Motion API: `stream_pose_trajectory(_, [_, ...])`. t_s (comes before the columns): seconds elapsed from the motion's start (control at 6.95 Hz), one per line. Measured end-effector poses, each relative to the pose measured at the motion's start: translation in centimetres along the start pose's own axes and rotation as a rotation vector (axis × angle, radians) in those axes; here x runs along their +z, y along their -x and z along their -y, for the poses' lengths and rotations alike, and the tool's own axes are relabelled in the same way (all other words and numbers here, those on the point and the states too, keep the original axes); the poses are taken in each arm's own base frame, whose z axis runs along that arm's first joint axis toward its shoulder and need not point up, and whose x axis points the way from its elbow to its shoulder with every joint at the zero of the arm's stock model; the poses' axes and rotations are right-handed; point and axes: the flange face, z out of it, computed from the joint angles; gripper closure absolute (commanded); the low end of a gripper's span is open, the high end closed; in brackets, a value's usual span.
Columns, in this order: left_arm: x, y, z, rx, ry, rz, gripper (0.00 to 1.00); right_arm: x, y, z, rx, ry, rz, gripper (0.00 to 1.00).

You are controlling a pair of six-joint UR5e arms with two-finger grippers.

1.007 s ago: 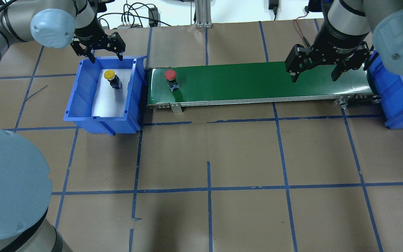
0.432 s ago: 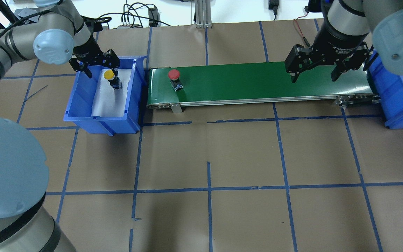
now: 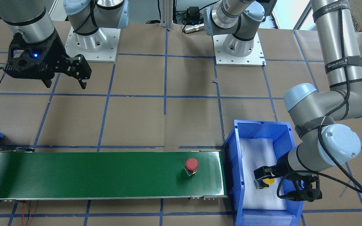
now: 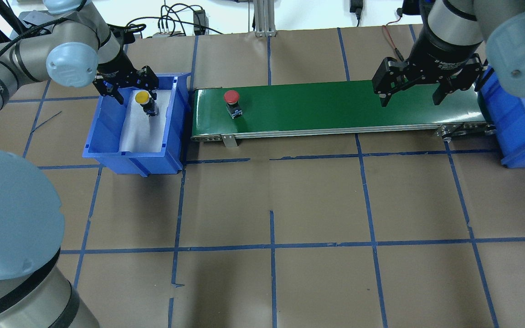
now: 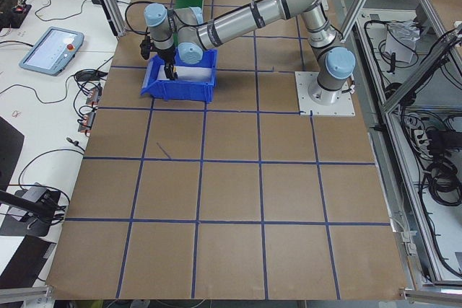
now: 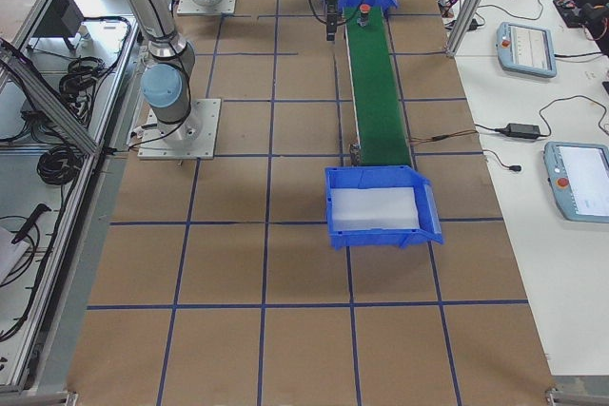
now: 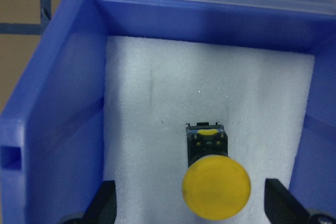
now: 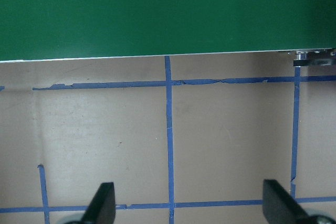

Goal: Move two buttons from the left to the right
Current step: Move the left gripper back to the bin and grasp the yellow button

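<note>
Left end effector [image 4: 136,97]: my fingers are let go and spread wide. They are down inside the left bin, one on each side of the yellow button. There is a gap on both sides, so I am not touching it.
Yellow button [image 7: 216,184]: it stands between my left fingers on the white foam. Its round cap is on top of its small black body.
White foam [image 7: 157,103]: it covers the floor of the left bin.
Left bin [image 4: 107,136]: it is blue and sits on the surface, just beside the left end of the belt.
Right end effector [image 4: 410,98]: my fingers are let go and spread wide here too. It hangs in the air near the right end of the belt.
Red button [image 4: 231,96]: it stands on the belt near the left end, well apart from my right end effector.
Belt [image 4: 335,107]: it is long and green, and it runs between the two bins.
Right bin [image 6: 376,206]: it is blue with white foam inside, at the right end of the belt.
Surface [image 4: 290,205]: brown paper with blue tape lines.
</note>
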Motion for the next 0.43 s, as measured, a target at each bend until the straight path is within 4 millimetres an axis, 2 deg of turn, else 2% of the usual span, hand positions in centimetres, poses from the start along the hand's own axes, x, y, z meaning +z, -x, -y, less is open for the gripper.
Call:
stream_pose_trajectory(0.14, [0.11,-0.05,0.02,-0.002,0.001,-0.006,0.15,-0.06,-0.07,0.07,0.0,-0.002,0.0,0.0])
stream_pose_trajectory(0.29, [0.25,-0.06,0.06,-0.002,0.002,-0.008,0.33,-0.16,-0.19,0.18,0.002,-0.005,0.002,0.0])
stream_pose_trajectory(0.43, [0.46,-0.06,0.2,-0.004,-0.003,-0.009,0.44,-0.2,-0.31,0.27,0.003,-0.006,0.004,0.0])
